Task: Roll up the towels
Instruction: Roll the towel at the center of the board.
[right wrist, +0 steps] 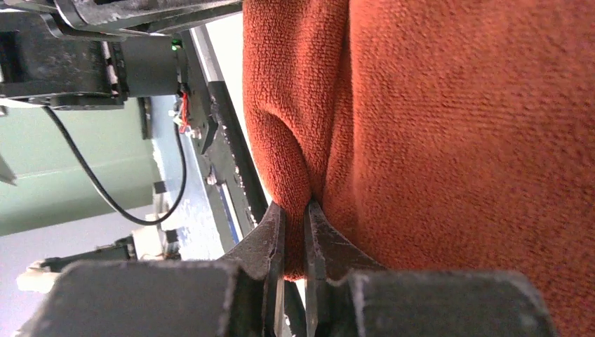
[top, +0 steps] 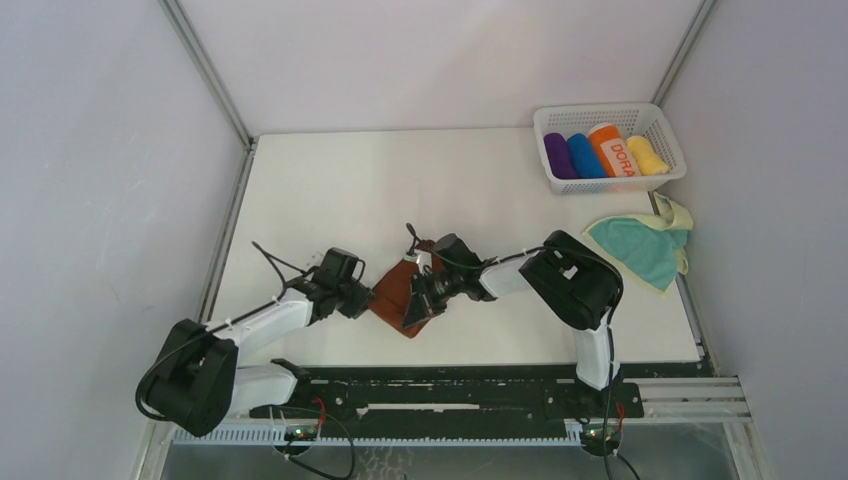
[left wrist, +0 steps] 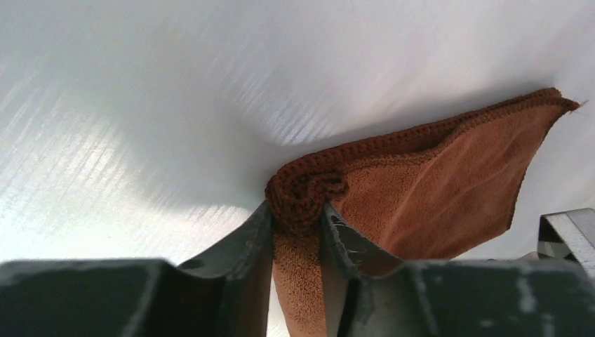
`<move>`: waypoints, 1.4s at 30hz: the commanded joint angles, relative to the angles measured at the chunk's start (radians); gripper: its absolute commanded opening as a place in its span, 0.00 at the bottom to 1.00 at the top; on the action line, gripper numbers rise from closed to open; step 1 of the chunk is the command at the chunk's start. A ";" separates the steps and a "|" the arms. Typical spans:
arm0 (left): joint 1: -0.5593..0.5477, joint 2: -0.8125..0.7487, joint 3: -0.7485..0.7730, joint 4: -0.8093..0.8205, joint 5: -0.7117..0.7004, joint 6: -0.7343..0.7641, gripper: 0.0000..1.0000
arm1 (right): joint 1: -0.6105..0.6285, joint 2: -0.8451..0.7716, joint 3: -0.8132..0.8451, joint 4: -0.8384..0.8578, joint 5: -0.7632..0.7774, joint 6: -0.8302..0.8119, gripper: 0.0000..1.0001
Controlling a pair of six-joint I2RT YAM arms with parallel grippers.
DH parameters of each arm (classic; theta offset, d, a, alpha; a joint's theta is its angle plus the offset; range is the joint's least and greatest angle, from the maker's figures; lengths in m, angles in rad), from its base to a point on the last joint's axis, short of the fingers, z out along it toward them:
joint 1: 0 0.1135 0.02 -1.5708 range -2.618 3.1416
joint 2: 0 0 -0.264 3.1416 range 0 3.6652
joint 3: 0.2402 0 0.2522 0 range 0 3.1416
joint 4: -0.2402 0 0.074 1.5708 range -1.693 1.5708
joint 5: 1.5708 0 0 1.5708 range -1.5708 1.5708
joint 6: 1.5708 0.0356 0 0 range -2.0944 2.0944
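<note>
Near the table (top: 400,180) middle lies one towel (top: 392,292); from it the other towel (top: 640,250) lies at 3 o'clock, the basket (top: 615,183) at 2 o'clock

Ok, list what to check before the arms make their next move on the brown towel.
1. Left fingers pinch the rust-brown towel: ok, its hemmed corner sits between them.
2. Right fingers pinch it: ok, closed on a fold.
3. Towel lying flat for rolling: not ok, it is bunched and folded between the arms.
4. Roll started: cannot tell.
5. Teal towel out of the way: ok, it lies apart, beside the basket.
</note>
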 commanded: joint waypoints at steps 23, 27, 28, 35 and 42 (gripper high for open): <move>-0.009 -0.468 -0.136 -0.063 -0.030 0.128 0.88 | -0.124 0.210 -0.230 0.604 -0.087 0.565 0.01; -0.007 -0.568 -0.214 -0.017 -0.025 0.121 0.84 | -0.128 0.217 -0.233 0.603 -0.085 0.575 0.01; -0.007 -0.594 -0.234 0.002 -0.022 0.116 0.82 | -0.128 0.218 -0.232 0.602 -0.085 0.574 0.01; -0.008 -0.537 -0.291 0.147 0.037 0.101 0.77 | -0.128 0.221 -0.235 0.599 -0.084 0.575 0.01; -0.008 -0.368 -0.276 0.273 0.051 0.097 0.71 | -0.127 0.215 -0.236 0.590 -0.079 0.570 0.01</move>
